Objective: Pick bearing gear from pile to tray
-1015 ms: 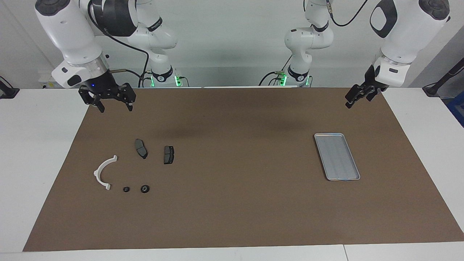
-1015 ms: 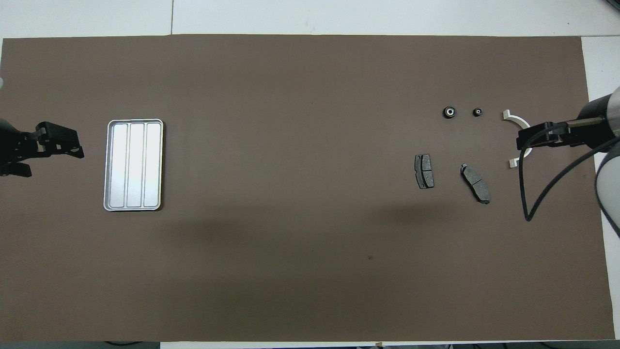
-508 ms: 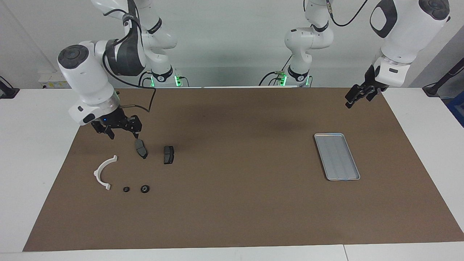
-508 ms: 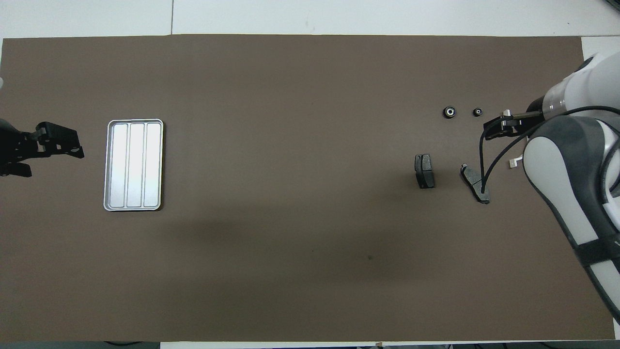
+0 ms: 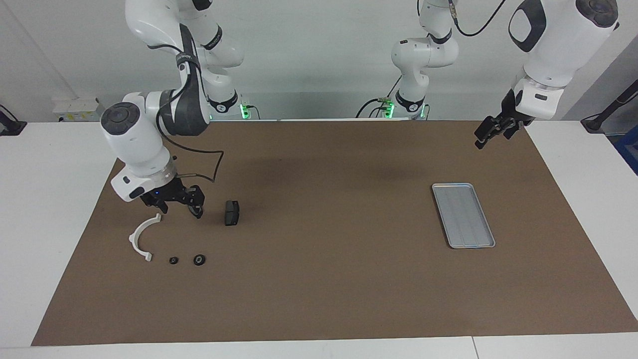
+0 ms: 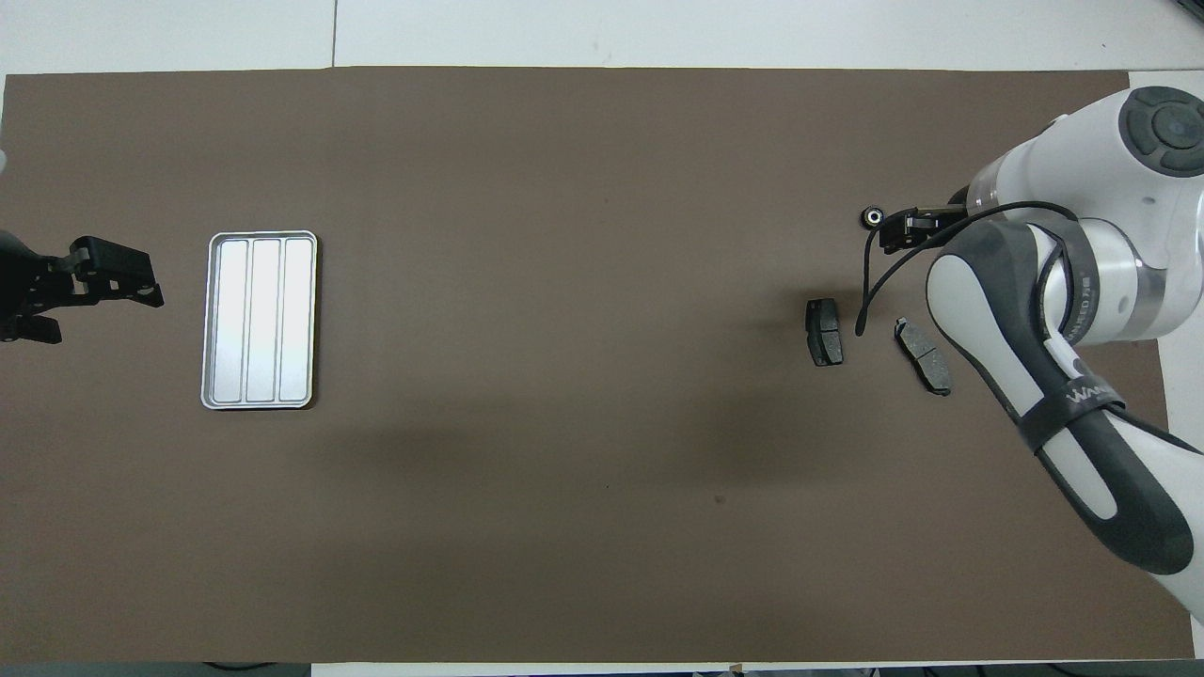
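Black bearing gear [image 5: 199, 260] on table [image 5: 319, 279], below-ahead of right pincer [image 5: 175, 205], untouched | right pincer spread, over mat | step: approach; next: centre over gear, descend, close | left pincer [image 5: 492, 131] waits near tray [image 5: 486, 244], state unclear

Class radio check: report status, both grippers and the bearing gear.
Right gripper open, above the pile. Left gripper waiting near tray. Bearing gear untouched on mat. Nothing blocking.

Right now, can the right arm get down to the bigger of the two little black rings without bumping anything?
Probably yes. The right gripper hangs open above the mat, nearer the robots than the bigger ring. Nothing covers the ring; only the smaller ring lies beside it, apart.
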Action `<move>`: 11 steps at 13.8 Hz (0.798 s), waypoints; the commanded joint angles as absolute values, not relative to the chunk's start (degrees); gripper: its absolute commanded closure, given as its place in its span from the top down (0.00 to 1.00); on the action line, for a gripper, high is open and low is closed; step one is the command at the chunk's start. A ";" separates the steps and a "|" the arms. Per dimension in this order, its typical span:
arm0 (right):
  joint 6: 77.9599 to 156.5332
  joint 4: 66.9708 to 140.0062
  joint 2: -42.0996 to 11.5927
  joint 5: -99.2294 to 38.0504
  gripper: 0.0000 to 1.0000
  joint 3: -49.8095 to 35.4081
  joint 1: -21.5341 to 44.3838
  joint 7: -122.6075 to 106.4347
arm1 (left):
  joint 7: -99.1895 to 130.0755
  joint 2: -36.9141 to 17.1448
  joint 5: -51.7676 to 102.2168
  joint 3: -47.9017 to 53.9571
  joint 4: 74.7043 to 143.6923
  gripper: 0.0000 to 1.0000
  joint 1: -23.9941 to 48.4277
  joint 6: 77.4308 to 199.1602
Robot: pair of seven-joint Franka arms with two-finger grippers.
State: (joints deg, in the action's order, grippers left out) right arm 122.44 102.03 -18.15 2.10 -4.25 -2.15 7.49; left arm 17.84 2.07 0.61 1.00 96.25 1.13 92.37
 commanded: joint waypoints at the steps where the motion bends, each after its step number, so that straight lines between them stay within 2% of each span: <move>1: 124.71 101.69 -20.29 4.12 0.91 -4.22 -1.50 10.98 | 17.49 3.34 0.44 1.32 97.47 1.00 0.79 92.55; 8: 133.94 100.46 -28.38 6.94 0.89 -4.13 -2.46 11.08 | 17.49 3.34 0.44 1.32 97.47 1.00 0.79 92.55; 11: 133.42 98.79 -29.79 7.12 0.86 -4.13 -1.94 12.39 | 17.40 3.34 0.44 1.32 97.47 1.00 0.79 92.46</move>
State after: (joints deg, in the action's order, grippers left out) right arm 133.90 101.01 -28.60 5.77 -3.77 -1.90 10.03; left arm 17.84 2.07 0.61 1.00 96.25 1.13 92.37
